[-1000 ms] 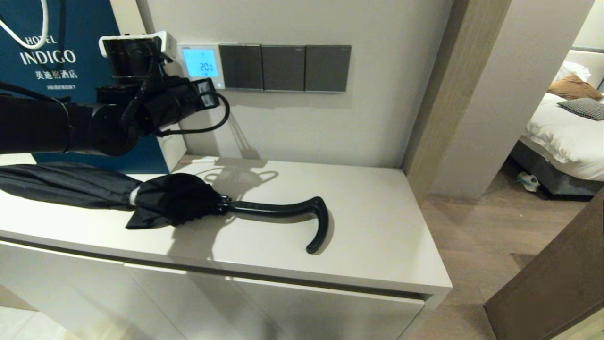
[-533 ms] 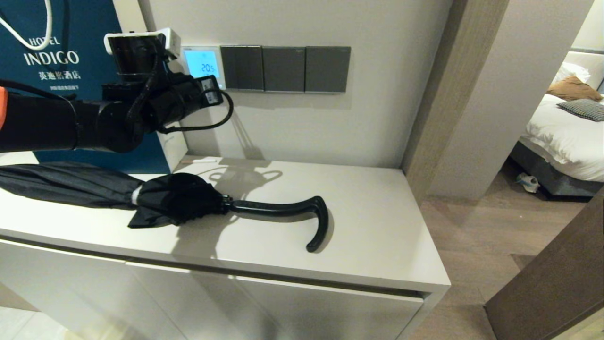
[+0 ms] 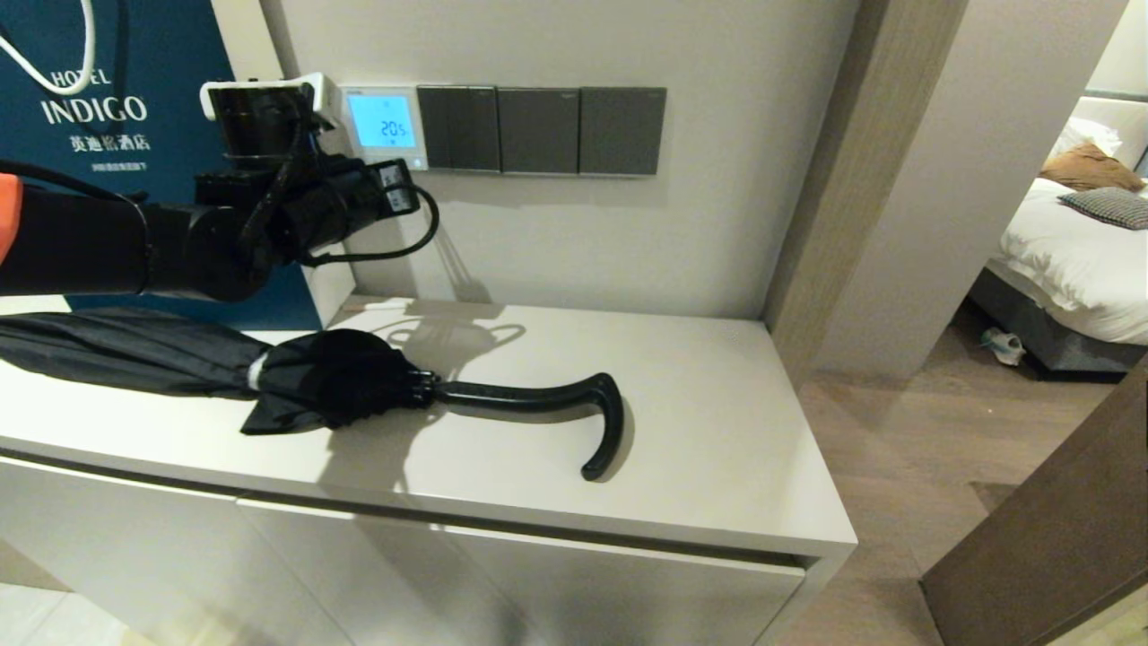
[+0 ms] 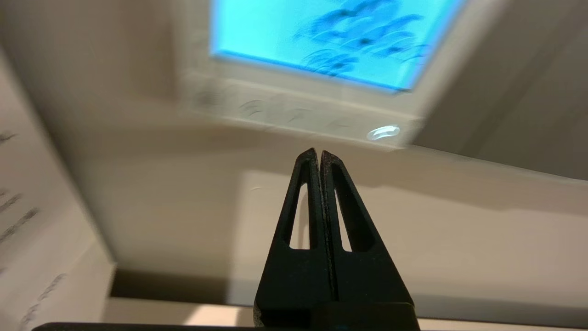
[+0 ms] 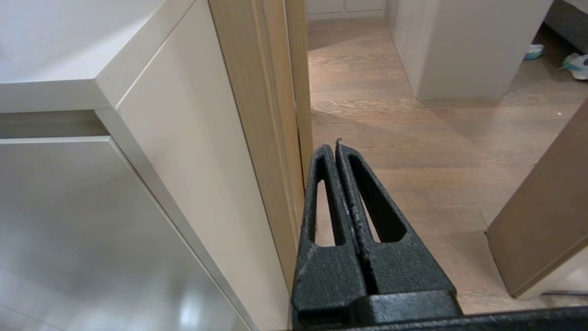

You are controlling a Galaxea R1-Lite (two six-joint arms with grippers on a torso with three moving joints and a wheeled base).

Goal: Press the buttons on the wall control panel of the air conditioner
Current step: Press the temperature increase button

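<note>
Left tool [image 4: 319,152], clenched on nothing, has dropped slightly from half a second ago and sits just below the buttons [image 4: 294,110] of the wall control panel [image 3: 384,126], whose screen stays lit. Looks like backing off between presses. Right tool [image 5: 336,146] clenched, parked low beside the counter [image 3: 717,431].

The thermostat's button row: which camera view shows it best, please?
The left wrist view: the buttons form a blurred row under the lit screen, just beyond the left gripper. The head view shows only a tiny strip; the right wrist view shows none.

control panel [image 3: 383,126] on wall left of switch plates [image 3: 543,130], umbrella [image 3: 296,377] on cabinet [image 3: 717,449] below
</note>
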